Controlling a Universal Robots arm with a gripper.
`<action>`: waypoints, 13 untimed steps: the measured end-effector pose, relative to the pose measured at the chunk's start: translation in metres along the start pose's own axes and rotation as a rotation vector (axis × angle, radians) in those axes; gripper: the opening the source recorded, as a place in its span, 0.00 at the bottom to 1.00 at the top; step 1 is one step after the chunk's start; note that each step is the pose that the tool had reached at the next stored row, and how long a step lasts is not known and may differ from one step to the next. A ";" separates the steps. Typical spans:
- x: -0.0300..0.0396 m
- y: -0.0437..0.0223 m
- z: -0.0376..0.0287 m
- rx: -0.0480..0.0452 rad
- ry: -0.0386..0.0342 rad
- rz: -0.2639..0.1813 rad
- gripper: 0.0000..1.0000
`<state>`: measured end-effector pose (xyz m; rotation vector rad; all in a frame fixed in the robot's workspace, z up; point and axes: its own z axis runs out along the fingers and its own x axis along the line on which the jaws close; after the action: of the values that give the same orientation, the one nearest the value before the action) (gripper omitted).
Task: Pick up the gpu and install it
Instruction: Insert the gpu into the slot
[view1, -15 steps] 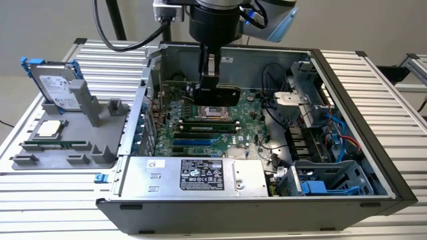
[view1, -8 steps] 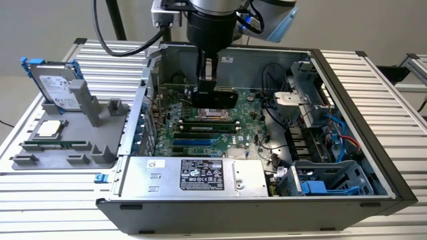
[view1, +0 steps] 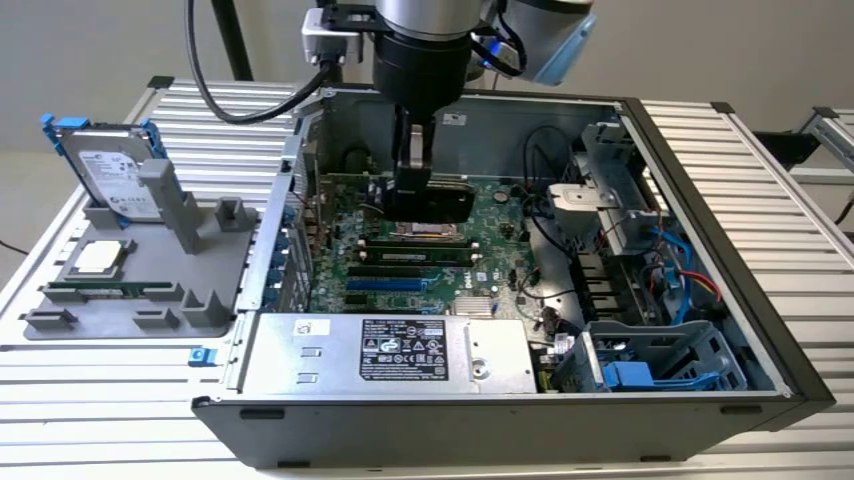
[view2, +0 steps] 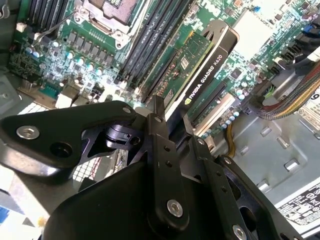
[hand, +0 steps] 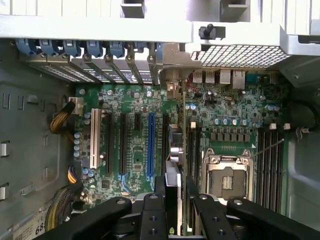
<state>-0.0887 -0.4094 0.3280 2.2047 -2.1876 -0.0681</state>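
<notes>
Gripper (view1: 412, 180): jaws pinching the gpu (view1: 441, 207) | gpu: held on edge over the motherboard's (view1: 494, 270) middle, inside the open case (view1: 467, 435) | Progress: pickup done; seating in a slot apparently unfinished.

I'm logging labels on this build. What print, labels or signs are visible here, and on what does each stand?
gpu, clamped in the gripper: white lettering and a logo on the black shroud's edge, left unquoted.
power supply label: too small to read.
hard drive label: too small to read.
motherboard markings: too small to read.
</notes>
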 end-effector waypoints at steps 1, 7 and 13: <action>0.0008 0.0000 0.0005 -0.0001 0.0001 0.000 0.00; 0.0054 -0.0003 0.0048 0.0000 -0.0001 0.000 0.00; 0.0100 -0.0005 0.0093 0.0000 0.0000 0.000 0.00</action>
<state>-0.0887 -0.4194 0.3186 2.2048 -2.1876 -0.0681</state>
